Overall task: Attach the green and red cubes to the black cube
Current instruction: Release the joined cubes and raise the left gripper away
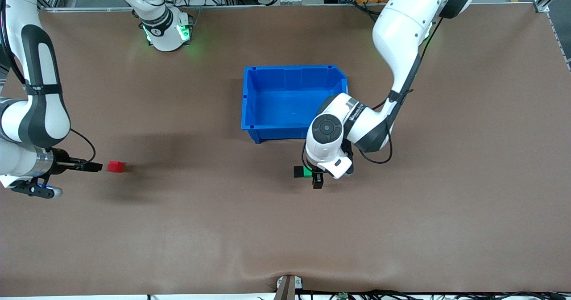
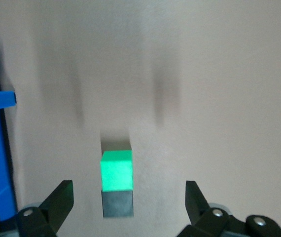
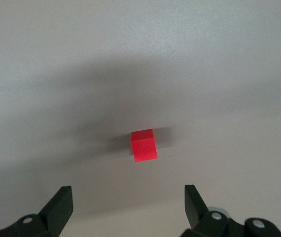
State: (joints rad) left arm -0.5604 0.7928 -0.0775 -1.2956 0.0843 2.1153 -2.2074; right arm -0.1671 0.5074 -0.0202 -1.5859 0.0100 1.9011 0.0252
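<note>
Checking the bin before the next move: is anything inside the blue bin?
The blue bin shows only its bare blue floor; no cube is in it. The left arm covers the corner toward its end. The green cube touches the black cube on the table outside.

High front camera facing the robots, wrist cameras close over tabletop (front view shares both patches)

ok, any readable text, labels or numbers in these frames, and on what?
None can be read.
Left arm: dark lettering on its wrist band, too small to read.
Right arm: a mark on its base ring, too blurred to read.
Green cube, black cube, red cube, blue bin: no markings.
</note>
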